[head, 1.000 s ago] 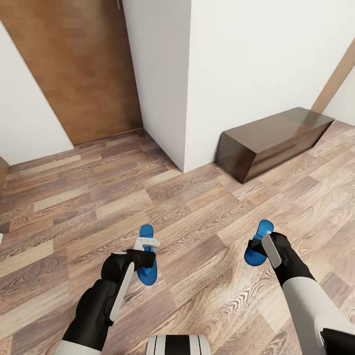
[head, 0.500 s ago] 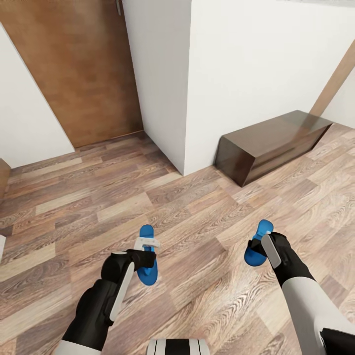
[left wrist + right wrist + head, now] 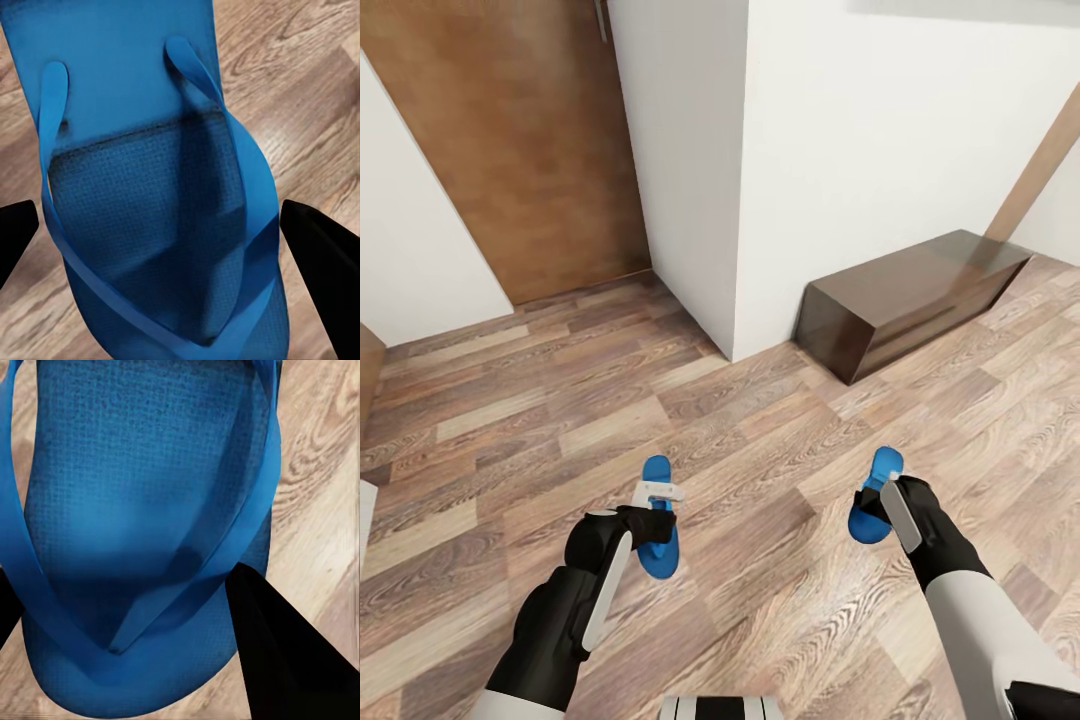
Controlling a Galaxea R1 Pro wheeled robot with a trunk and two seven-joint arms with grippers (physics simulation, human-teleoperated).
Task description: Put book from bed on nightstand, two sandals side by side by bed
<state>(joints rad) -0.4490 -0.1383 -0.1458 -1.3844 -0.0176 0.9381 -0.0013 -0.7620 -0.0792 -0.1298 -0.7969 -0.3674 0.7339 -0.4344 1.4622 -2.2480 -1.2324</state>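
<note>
Two bright blue sandals hang just above the wood-plank floor, one in each gripper. In the head view my left gripper [image 3: 659, 510] is shut on the left sandal [image 3: 656, 470], toe end pointing toward me. Further right, my right gripper [image 3: 874, 503] is shut on the right sandal [image 3: 884, 465]. The left wrist view has the left sandal [image 3: 157, 187] with its thong straps between two black fingers [image 3: 322, 270]. In the right wrist view the right sandal [image 3: 142, 532] sits against a black finger [image 3: 281, 652]. The bed, book and nightstands are out of view.
A long dark-brown bench [image 3: 910, 295] stands against the white wall at the right. A white wall corner [image 3: 700, 180] juts out ahead, with a wooden door [image 3: 510, 140] to its left. Open plank floor [image 3: 560, 400] lies between me and them.
The whole head view has shifted slightly, so the camera moved. My right gripper with its sandal has drawn a little inward to the left. The left gripper holds as before.
</note>
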